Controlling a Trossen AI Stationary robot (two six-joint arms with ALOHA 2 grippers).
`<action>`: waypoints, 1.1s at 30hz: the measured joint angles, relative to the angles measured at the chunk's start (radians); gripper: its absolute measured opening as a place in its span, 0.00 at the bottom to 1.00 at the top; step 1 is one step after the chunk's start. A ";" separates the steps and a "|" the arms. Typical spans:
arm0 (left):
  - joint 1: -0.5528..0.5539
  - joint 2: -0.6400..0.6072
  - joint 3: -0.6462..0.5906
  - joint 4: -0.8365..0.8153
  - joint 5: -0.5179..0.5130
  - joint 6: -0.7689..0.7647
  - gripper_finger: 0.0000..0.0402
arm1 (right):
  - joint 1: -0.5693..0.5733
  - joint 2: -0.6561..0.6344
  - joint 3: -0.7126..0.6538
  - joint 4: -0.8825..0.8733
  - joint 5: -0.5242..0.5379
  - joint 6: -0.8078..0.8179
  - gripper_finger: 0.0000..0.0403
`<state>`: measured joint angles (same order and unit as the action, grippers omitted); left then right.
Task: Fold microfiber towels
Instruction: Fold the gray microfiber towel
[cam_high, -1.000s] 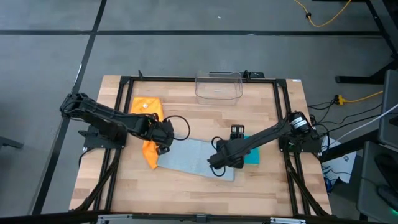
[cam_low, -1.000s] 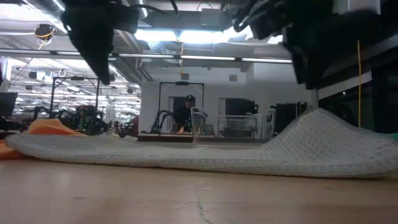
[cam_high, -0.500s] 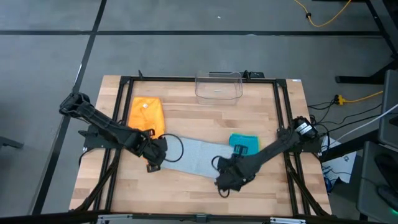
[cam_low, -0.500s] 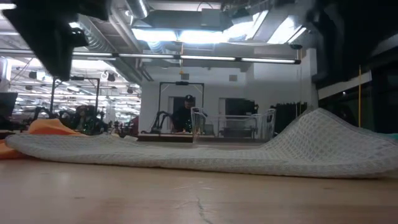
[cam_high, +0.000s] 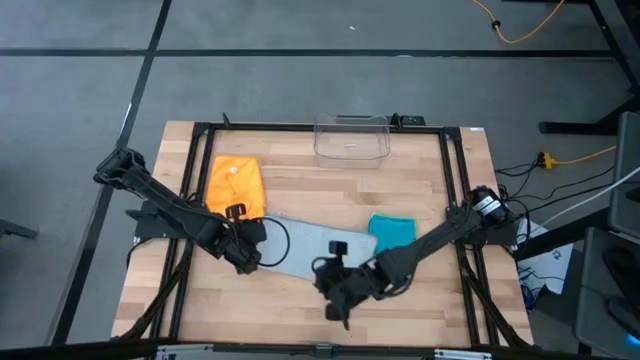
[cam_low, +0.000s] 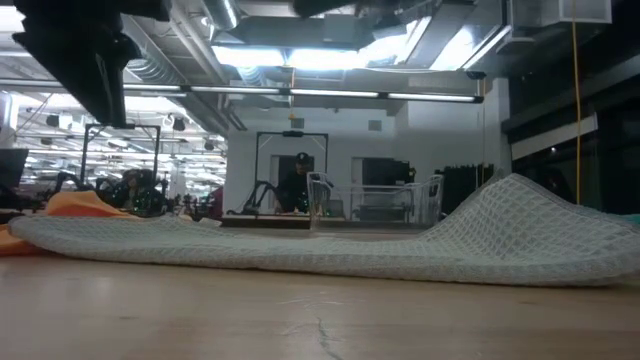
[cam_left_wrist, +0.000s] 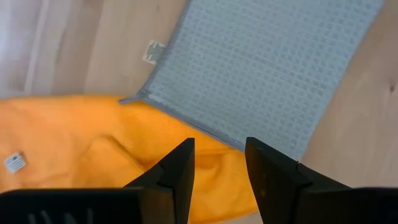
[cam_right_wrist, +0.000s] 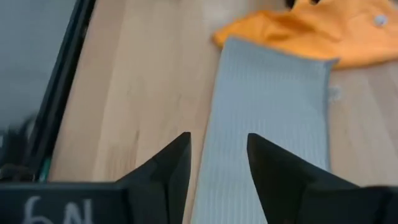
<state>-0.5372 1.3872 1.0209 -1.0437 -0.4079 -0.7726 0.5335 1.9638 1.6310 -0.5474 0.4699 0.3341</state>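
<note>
The grey towel (cam_high: 305, 250) lies flat and lengthwise on the wood table. In the low view its right end (cam_low: 510, 205) humps up. Its left end overlaps the orange towel (cam_high: 235, 185), which lies at the far left. A folded teal towel (cam_high: 393, 229) lies to the right of the grey one. My left gripper (cam_left_wrist: 217, 163) hangs open above the seam where the orange towel (cam_left_wrist: 93, 155) meets the grey one (cam_left_wrist: 267, 68). My right gripper (cam_right_wrist: 217, 163) hovers open over the grey towel's near-right end (cam_right_wrist: 267, 118), slanting down along its length toward the orange towel (cam_right_wrist: 323, 31). Neither holds anything.
A clear plastic bin (cam_high: 352, 138) stands at the table's far edge, in the middle. Black frame rails (cam_high: 190, 200) run along the table's left and right sides. Bare wood (cam_high: 300, 320) stretches along the near edge.
My left gripper has swung toward the table's near edge, off the orange towel to the grey towel's left end. My right gripper has moved toward the near edge and then left, tipping up from steeply down to a slant. The grey towel has stayed put.
</note>
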 joint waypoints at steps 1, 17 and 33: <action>0.000 0.000 0.013 -0.022 -0.007 -0.015 0.33 | -0.014 0.005 0.000 0.026 0.001 0.005 0.40; 0.008 -0.087 0.388 -0.516 -0.350 -0.136 0.27 | -0.116 0.290 0.076 0.559 -0.210 -0.227 0.40; 0.051 -0.210 0.400 -0.508 -0.466 -0.137 0.27 | -0.209 0.672 0.633 0.402 -0.202 -0.358 0.40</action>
<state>-0.4862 1.1774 1.4212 -1.5513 -0.8738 -0.9100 0.3250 2.6357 2.2637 -0.1449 0.2678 -0.0240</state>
